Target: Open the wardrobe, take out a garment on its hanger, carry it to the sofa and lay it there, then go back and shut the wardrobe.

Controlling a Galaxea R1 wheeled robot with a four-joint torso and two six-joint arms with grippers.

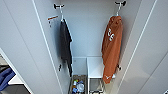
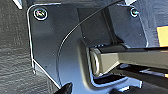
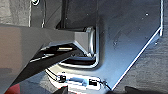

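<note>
- The wardrobe point(image 1: 32, 50) stands open before me, both doors swung wide, and I look down into it from my head camera.
- The garment point(image 1: 112, 47), burnt orange with white letters, hangs inside on the wardrobe's right side, close to the right wall.
- Its long axis runs straight down: hood at the top, hem reaching level with the low white shelf point(image 1: 95, 66) at the wardrobe's back.
- The hanger point(image 1: 118, 9) holds it from a dark hook point(image 1: 121, 3) high on the right wall; that hook is where I judge a lift-off must happen.
- A dark shirt point(image 1: 65, 48) hangs on the wardrobe's left side, well apart from the garment.
- A bin of small items point(image 1: 78, 86) sits on the wardrobe floor between the two.
- Both my pincers are wide open; my wrist cameras give me my own dark plates and bars over grey floor.
- I judge both pincers sit low, below the garment, so the garment lies up and forward of them, and my right arm is likely the nearer one.
</note>
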